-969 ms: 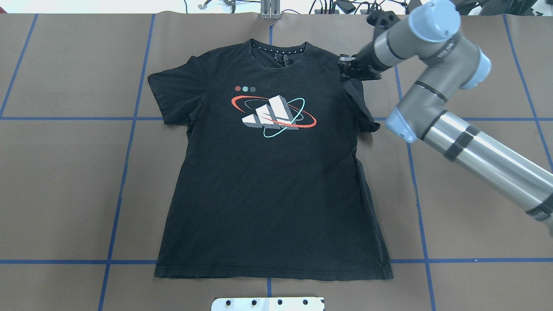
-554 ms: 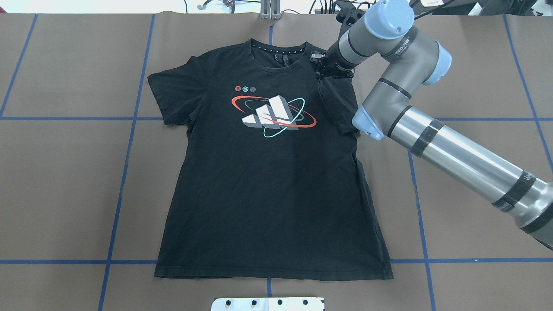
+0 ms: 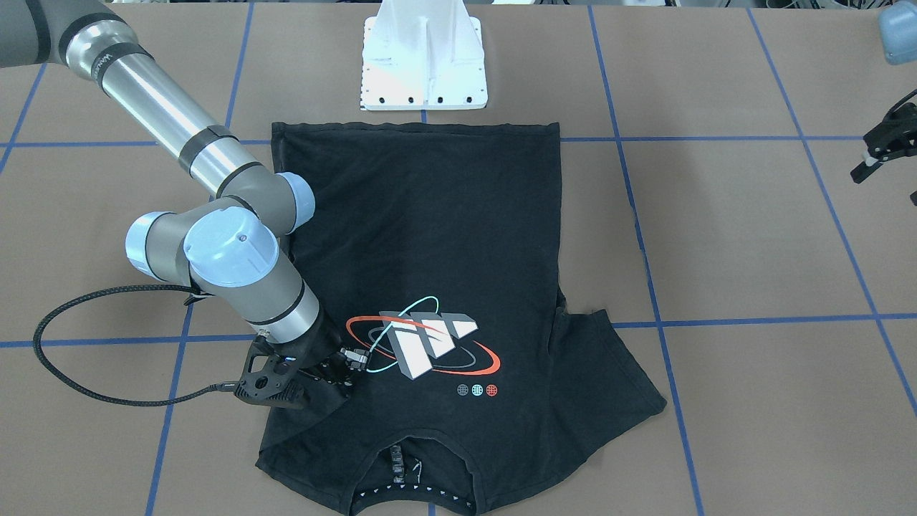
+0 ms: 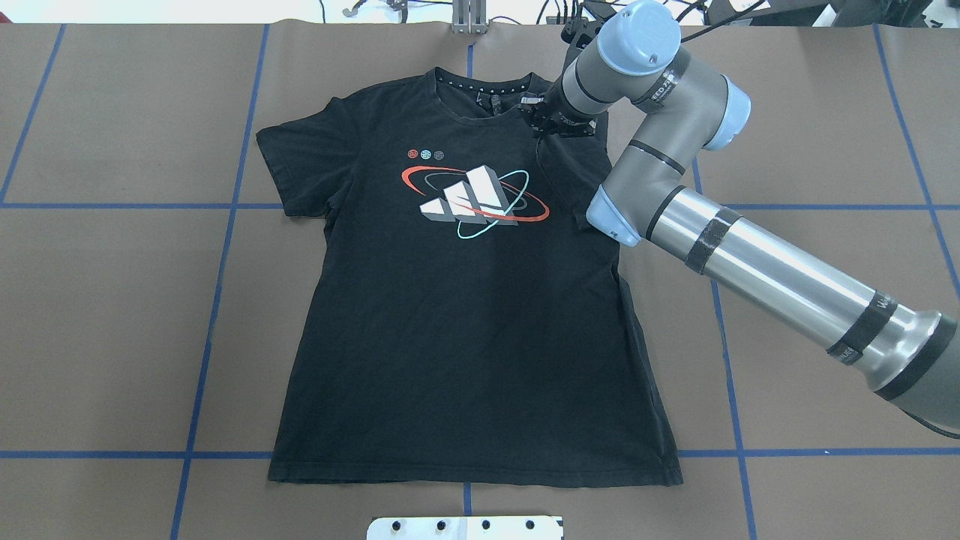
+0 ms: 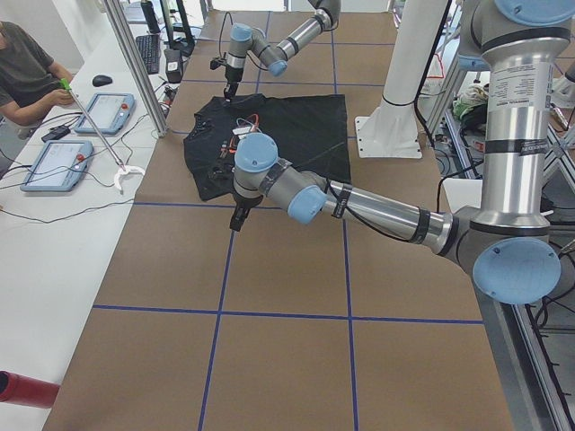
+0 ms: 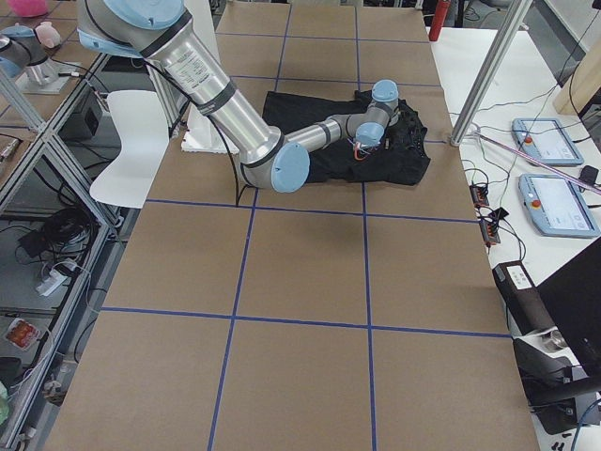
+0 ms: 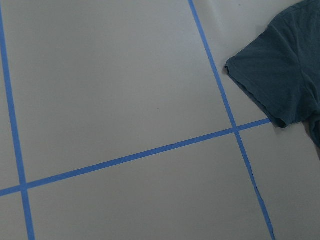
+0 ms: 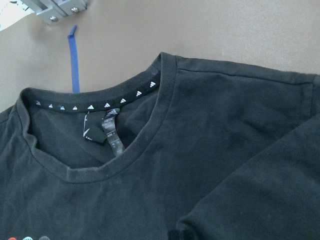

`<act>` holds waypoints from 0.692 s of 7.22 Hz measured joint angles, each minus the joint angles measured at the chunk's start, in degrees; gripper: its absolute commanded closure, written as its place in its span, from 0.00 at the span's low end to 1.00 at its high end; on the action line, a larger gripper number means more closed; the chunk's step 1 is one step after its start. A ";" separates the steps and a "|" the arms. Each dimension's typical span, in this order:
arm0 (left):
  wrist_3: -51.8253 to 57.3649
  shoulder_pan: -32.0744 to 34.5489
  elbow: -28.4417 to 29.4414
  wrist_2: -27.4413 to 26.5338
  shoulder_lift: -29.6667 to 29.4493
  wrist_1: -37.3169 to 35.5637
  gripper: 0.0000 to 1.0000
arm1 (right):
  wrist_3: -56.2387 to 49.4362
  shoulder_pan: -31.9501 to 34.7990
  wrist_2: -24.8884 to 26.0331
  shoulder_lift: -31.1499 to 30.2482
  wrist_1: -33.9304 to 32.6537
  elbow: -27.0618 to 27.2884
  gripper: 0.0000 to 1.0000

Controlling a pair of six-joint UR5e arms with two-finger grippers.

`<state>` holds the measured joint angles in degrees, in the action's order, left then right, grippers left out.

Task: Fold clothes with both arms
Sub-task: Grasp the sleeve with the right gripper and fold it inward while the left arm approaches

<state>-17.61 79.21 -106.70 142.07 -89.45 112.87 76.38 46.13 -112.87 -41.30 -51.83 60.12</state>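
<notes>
Right gripper [image 4: 538, 124] has its jaws pinched shut on the black T-shirt [image 4: 465, 337], grabbing a bit of fabric on the shoulder and sleeve on the robot's right side. That sleeve [image 4: 574, 187] is pulled in over the chest, so it drapes from the fingers down toward the arm's elbow joint instead of sticking out sideways. The gripper sits just beside the collar [image 4: 484, 86] and close to the top edge of the chest graphic [image 4: 472, 199], the white blocks with the orange and teal ovals. The wrist cam on that arm looks right at the neckline and the little tag inside. The shirt itself lies flat and face up on the brown table [image 4: 112, 300]. Its long axis runs straight away from the robot: collar at the far end, hem [image 4: 472, 476] at the near end just in front of the white pedestal [image 3: 423, 57]. The opposite sleeve [image 4: 296, 169] is spread out flat to the side. Left gripper [image 3: 877, 154] hangs over bare table off on the robot's left, well apart from the shirt. Its jaws are wide open, though it's cut off at the frame edge and its own wrist cam only shows blue tape lines [image 7: 150, 152] and a corner of that flat sleeve.
</notes>
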 measured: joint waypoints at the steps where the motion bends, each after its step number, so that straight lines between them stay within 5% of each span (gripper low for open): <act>1: -2.09 -1.77 1.00 -0.07 -1.98 1.10 0.00 | 0.02 -0.72 1.03 0.04 0.05 -0.21 0.00; 3: -6.86 -5.33 5.01 -0.49 -8.36 1.74 0.00 | 0.57 -2.74 3.18 0.09 0.19 -0.07 0.00; 5: -8.70 -10.63 13.21 -5.54 -17.42 2.27 0.01 | 2.94 -2.64 0.10 -0.29 -0.06 3.35 0.00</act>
<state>-26.32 68.58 -93.49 136.52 -106.87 115.14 79.31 43.49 -112.77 -41.58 -51.89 63.47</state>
